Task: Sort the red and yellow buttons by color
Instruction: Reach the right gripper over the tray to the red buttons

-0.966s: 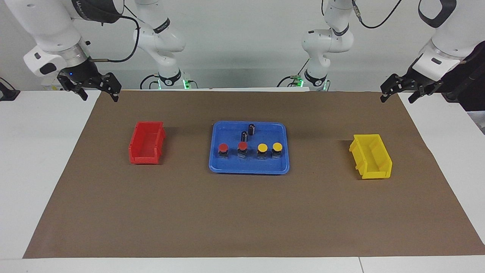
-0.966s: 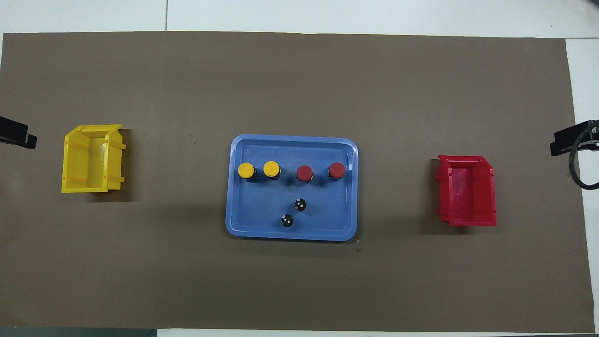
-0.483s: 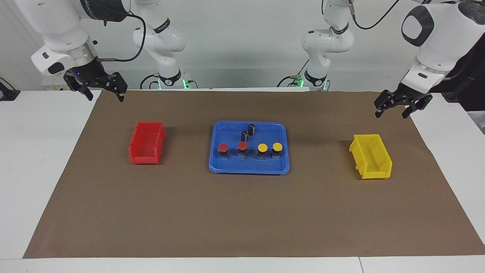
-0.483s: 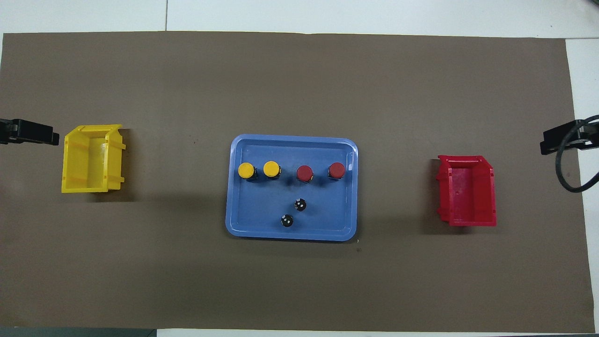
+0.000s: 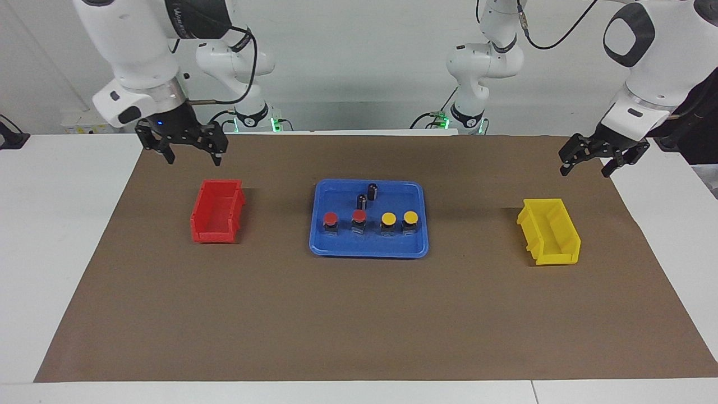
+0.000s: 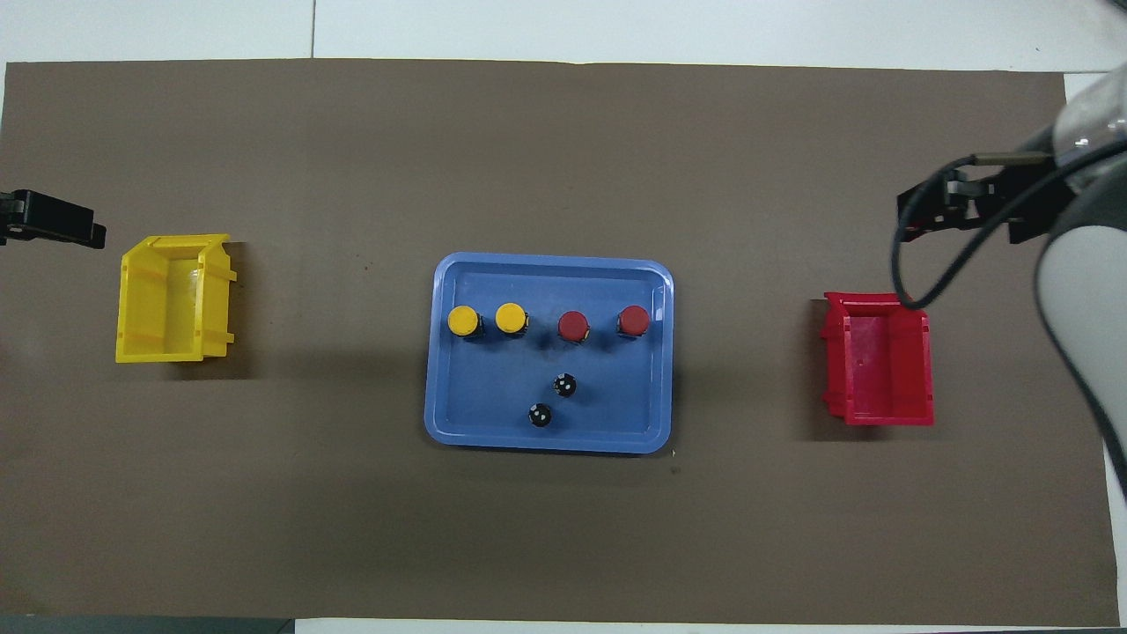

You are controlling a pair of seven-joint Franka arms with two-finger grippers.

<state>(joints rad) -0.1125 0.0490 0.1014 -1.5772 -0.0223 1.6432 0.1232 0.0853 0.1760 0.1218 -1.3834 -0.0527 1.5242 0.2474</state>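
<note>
Two red buttons (image 5: 330, 219) (image 5: 359, 216) and two yellow buttons (image 5: 388, 219) (image 5: 410, 217) stand in a row in the blue tray (image 5: 367, 251). In the overhead view the reds (image 6: 573, 326) (image 6: 634, 320) are toward the right arm's end and the yellows (image 6: 463, 320) (image 6: 511, 318) toward the left arm's end. My right gripper (image 5: 192, 159) (image 6: 960, 211) is open and empty, up in the air over the mat by the red bin (image 5: 216, 216). My left gripper (image 5: 584, 169) (image 6: 53, 231) is open and empty, over the mat's edge by the yellow bin (image 5: 549, 231).
Two small dark cylinders (image 5: 372, 191) (image 5: 362, 201) stand in the tray, nearer to the robots than the buttons. The red bin (image 6: 880, 361) and the yellow bin (image 6: 172, 299) sit at the two ends of the brown mat (image 5: 359, 314). Both bins hold nothing.
My right gripper has moved in from the table's end toward the red bin. My left gripper came in over the mat's edge by the yellow bin. The buttons have not moved.
</note>
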